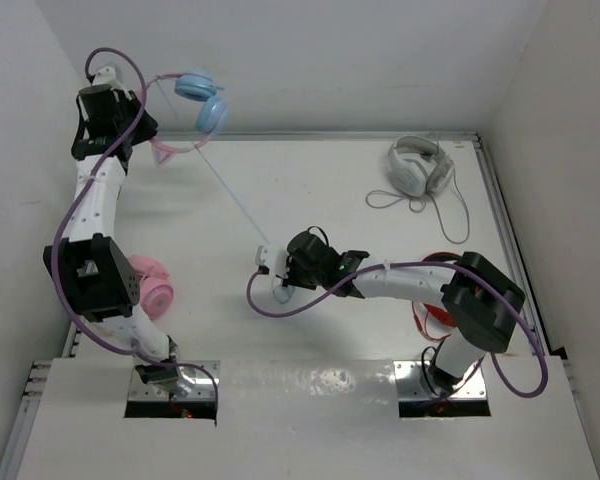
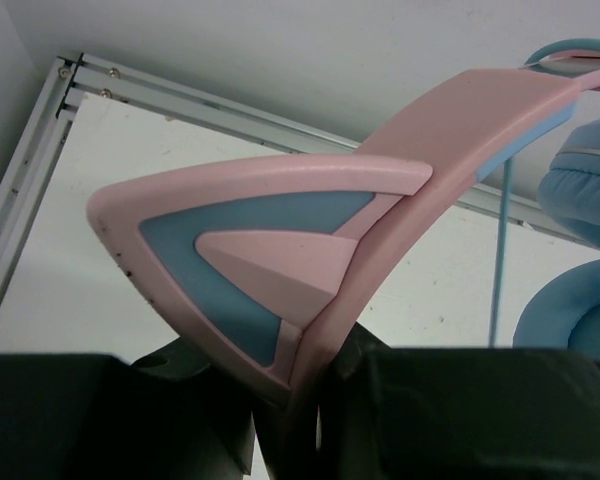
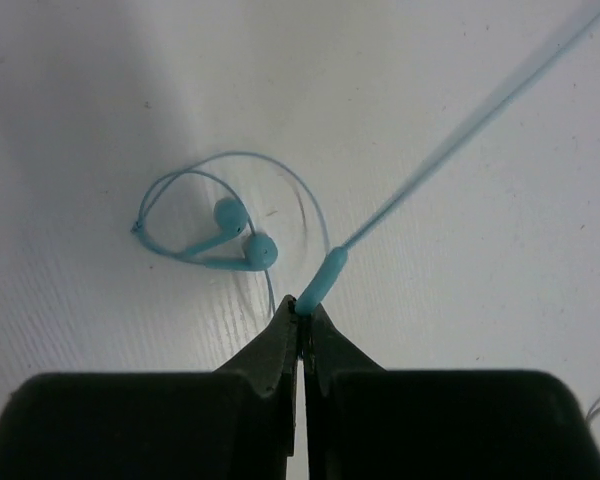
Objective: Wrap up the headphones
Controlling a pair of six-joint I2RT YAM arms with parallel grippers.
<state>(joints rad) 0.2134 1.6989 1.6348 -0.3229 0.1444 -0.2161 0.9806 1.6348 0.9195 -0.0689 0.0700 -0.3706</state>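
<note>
Above table (image 1: pixel 330 200) | left tool (image 2: pixel 298 420) clamps headphones (image 1: pixel 212 115) by headband (image 2: pixel 400 200) | right tool (image 3: pixel 302 325) pinches cable (image 3: pixel 430 180)

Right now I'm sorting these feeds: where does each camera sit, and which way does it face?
Top external: above and behind the bases, looking down at the table; both arms show.
Left wrist: on the left gripper, facing the headphones headband it clamps.
Right wrist: on the right gripper, looking down at the cable it pinches beside its two plugs.
Shared: top and left wrist both show the headphones.
</note>
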